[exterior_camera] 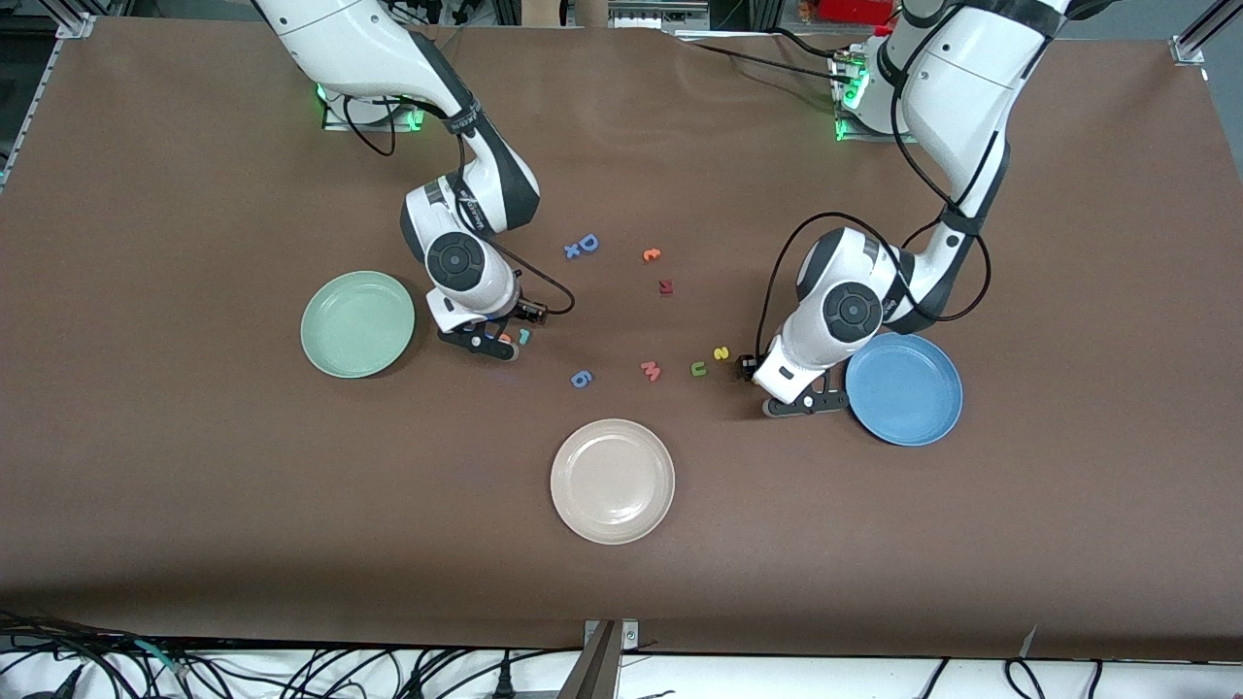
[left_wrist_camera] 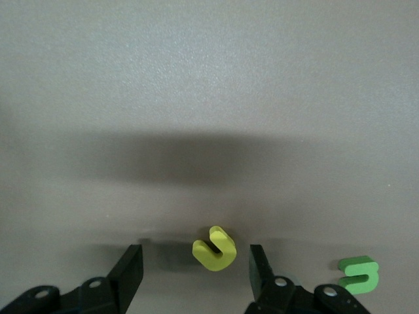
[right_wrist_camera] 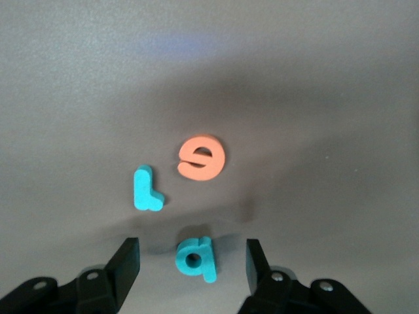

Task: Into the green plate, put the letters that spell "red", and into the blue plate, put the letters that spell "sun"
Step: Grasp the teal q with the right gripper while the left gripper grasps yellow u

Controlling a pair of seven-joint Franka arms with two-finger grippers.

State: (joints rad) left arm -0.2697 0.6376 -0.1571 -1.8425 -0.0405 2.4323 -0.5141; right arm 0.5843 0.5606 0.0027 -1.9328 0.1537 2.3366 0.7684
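My right gripper (right_wrist_camera: pixel 191 261) (exterior_camera: pixel 488 344) is down at the table beside the pale green plate (exterior_camera: pixel 357 323). It is open, with the teal d (right_wrist_camera: pixel 195 257) lying untouched between its fingers. Close to the d lie the orange e (right_wrist_camera: pixel 202 157) and the teal L (right_wrist_camera: pixel 146 190). My left gripper (left_wrist_camera: pixel 195 268) (exterior_camera: pixel 804 402) is low beside the blue plate (exterior_camera: pixel 908 388), also open. A yellow arch-shaped letter (left_wrist_camera: pixel 214 248) rests between its fingers, untouched. A green letter (left_wrist_camera: pixel 360 275) (exterior_camera: pixel 698 369) lies just outside them. Both plates are bare.
A beige plate (exterior_camera: pixel 612 481) sits nearest the front camera. Loose pieces lie mid-table: a pink M (exterior_camera: pixel 651 370), a blue 6 (exterior_camera: pixel 581 379), a blue D (exterior_camera: pixel 587 243) with a small blue x (exterior_camera: pixel 572 251), an orange piece (exterior_camera: pixel 652 254) and a dark red piece (exterior_camera: pixel 665 286).
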